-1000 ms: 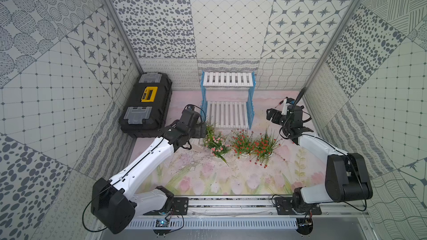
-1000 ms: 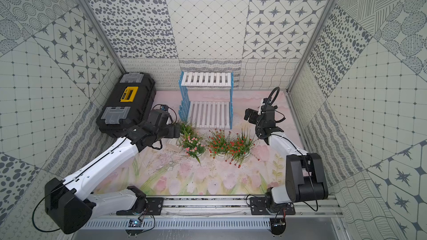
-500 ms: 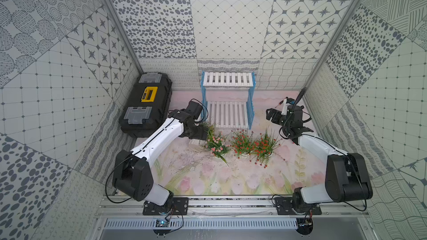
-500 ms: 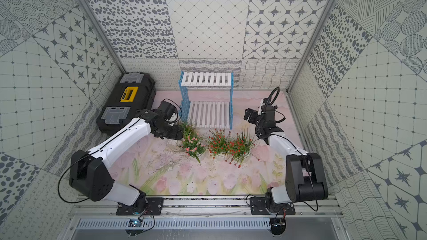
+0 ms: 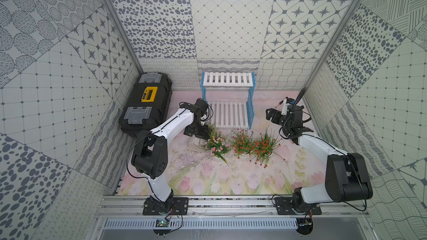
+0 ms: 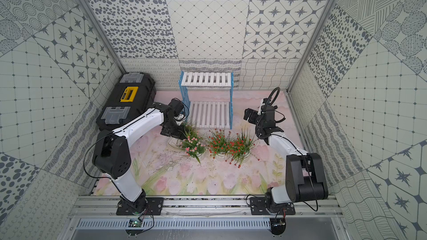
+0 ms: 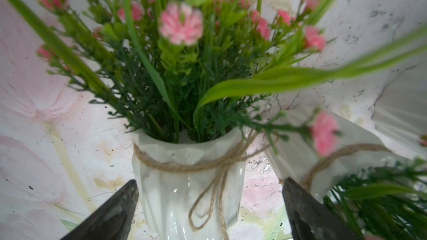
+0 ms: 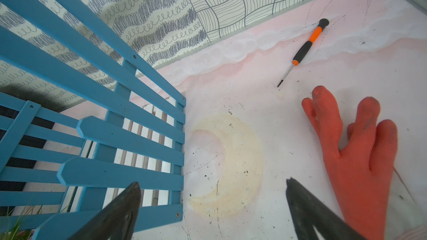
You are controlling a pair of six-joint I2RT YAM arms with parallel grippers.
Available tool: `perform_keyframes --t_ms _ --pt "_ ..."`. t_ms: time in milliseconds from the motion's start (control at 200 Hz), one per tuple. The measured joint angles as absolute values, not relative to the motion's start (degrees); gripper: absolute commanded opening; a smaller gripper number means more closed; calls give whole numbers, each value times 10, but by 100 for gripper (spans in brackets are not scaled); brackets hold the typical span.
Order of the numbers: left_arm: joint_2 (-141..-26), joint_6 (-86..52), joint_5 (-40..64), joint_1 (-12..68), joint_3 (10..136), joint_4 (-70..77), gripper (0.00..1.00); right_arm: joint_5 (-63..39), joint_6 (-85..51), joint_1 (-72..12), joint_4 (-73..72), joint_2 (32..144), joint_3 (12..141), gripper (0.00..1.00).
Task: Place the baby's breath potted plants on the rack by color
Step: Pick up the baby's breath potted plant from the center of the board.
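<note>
My left end effector (image 7: 209,181): wide open — straddling the pink plant's white pot (image 7: 171,199), unclamped
My right end effector (image 8: 212,182): wide open, empty — near the rack (image 8: 129,137)

Left wrist view. A pink-flowered potted plant (image 7: 184,181) lies on its side on the floral mat (image 7: 46,158), with jute twine (image 7: 208,165) tied in a bow around its white ribbed pot. The left gripper (image 7: 209,181) straddles the pot, jaws spread. One finger (image 7: 115,213) lies just beside the pot wall; the other (image 7: 307,213) stands apart. A second pink-flowered pot (image 7: 355,132) stands upright alongside.
</note>
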State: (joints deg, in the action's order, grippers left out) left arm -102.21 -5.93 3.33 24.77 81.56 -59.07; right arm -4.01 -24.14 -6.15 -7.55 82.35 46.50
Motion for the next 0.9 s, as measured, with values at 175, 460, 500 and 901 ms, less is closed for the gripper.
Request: perform_keyframes --t_ms 175,460,500,901 --pt "-1055 -45 27 248 821 -594 94 -40 -242 -62 -76 823 465 98" --pt "-1077 -35 23 248 808 -590 95 -40 -246 -62 -76 834 465 98" --pt "-1081 -34 22 247 806 -589 95 -40 -247 -62 -76 834 465 98" --pt "-1103 -28 19 245 789 -568 86 -39 -247 -62 -76 835 465 98"
